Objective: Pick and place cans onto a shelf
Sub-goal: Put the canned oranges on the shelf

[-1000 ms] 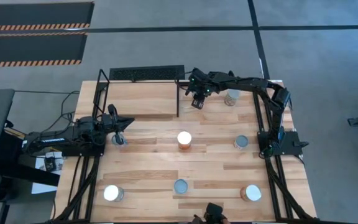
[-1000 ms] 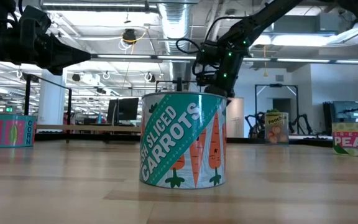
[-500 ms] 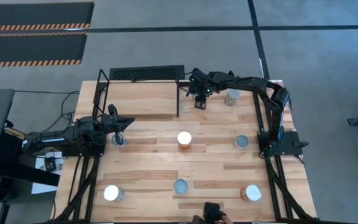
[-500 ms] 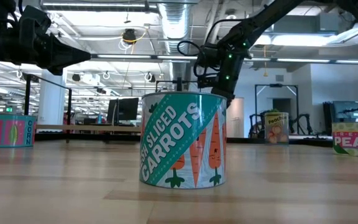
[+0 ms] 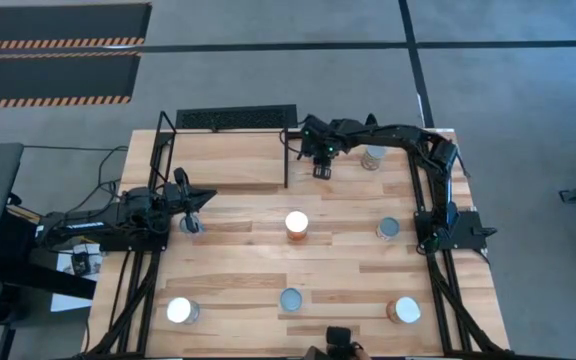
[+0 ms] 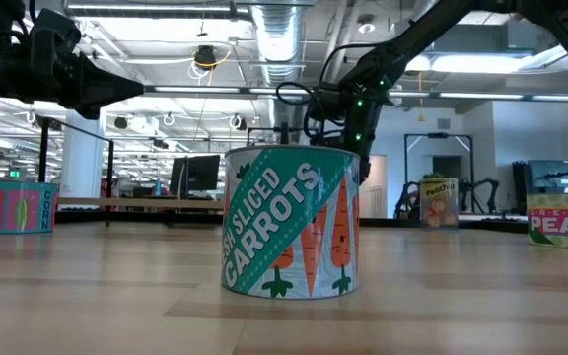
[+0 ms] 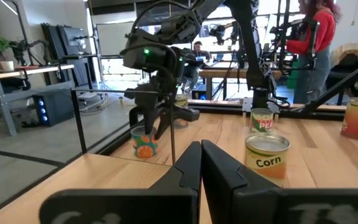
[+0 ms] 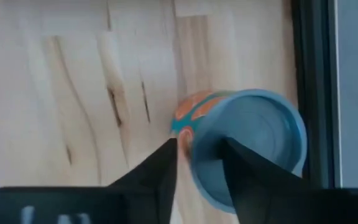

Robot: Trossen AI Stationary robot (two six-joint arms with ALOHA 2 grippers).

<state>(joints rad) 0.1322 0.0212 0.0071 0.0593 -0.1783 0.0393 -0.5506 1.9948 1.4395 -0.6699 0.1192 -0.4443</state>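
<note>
We see the wooden table (image 5: 268, 270) w/ the shelf (image 5: 228, 165) at its far left corner, black rod frame around a light board. The right arm reaches across the far edge; right gripper (image 5: 322, 165) hangs just off the shelf's right end, fingers (image 8: 160, 168) apart, straddling the near rim of an orange-labelled can (image 8: 241, 149) standing on the wood beside the frame. Jaws aren't pressed on it.

Left gripper (image 5: 190, 200) waits near the table's left edge, fingers (image 7: 188, 165) together, next to a corn can (image 7: 267, 158).

Other cans are spread apart: carrots can (image 6: 292, 220) mid-table, peas can (image 6: 563, 219), peaches can (image 5: 373, 156) at the far right.
</note>
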